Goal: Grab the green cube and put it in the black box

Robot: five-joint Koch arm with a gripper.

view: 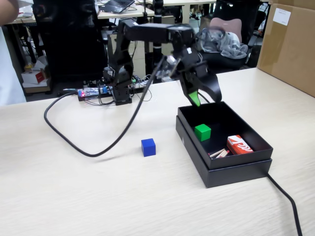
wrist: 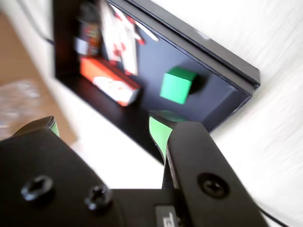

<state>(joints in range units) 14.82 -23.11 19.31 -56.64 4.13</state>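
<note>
Tool [view: 203, 98] hangs empty, jaws apart, at the box's [view: 216, 169] 11 o'clock rim (green cube [view: 202, 132] already on the floor inside); a low pull-back could clip that wall.

Probably office: desks [view: 123, 12], swivel chair [view: 224, 42]

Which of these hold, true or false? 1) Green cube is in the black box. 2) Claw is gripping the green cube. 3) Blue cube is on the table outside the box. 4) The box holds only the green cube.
1) True: the green cube lies on the floor of the black box.
2) False: the claw is open and empty above the box's back edge.
3) True: the blue cube sits left of the box in the fixed view.
4) False: a red packet also lies inside.
</note>
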